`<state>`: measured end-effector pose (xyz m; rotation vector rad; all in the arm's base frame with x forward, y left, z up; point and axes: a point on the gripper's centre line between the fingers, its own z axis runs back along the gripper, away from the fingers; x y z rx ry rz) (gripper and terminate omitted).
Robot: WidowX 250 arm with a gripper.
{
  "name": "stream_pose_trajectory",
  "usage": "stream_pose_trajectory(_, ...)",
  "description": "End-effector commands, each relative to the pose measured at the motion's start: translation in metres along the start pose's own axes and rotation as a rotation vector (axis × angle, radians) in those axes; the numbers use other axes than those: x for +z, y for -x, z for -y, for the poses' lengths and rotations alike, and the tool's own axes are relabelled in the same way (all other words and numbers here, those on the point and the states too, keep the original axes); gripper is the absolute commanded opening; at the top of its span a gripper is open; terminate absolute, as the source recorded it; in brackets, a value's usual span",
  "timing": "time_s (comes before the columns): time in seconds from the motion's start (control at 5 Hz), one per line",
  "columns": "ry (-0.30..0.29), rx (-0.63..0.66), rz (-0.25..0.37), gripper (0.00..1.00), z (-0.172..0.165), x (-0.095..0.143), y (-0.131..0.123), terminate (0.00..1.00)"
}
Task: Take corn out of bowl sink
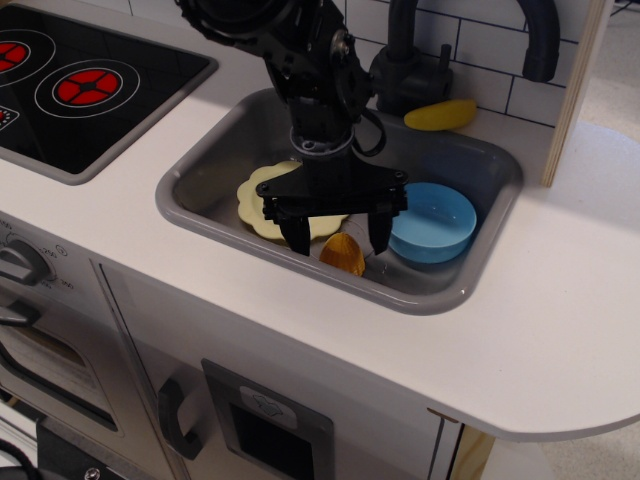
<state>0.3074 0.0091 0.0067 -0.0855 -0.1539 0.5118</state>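
The corn [343, 254] lies on the floor of the grey sink [215, 140], near its front wall, outside the light-blue bowl [435, 222] that stands just to its right. The bowl looks empty. My gripper [338, 236] hangs straight above the corn, open, with one dark finger on each side of the cob and a gap between the fingers [297, 235] and the corn. The arm comes down from the back and hides part of the sink floor.
A pale-yellow scalloped plate [258, 196] lies in the sink left of the corn, partly under the gripper. A smooth yellow banana-like toy [440, 115] lies on the back rim by the dark faucet [405, 60]. A stove top [90, 88] is at the left.
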Motion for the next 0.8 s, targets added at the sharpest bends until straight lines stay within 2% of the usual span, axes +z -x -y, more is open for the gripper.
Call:
stream_pose_trajectory(0.0,0.076,0.021,0.102,1.0,0.007,0.047,-0.021,0.0)
stream_pose_trajectory(0.2,0.082,-0.002,0.198,1.0,0.007,0.064,-0.026,0.0)
stream_pose_trajectory(0.4,0.082,-0.002,0.198,1.0,0.007,0.064,-0.026,0.0)
stream_pose_trajectory(0.6,0.082,-0.002,0.198,1.0,0.007,0.064,-0.026,1.0)
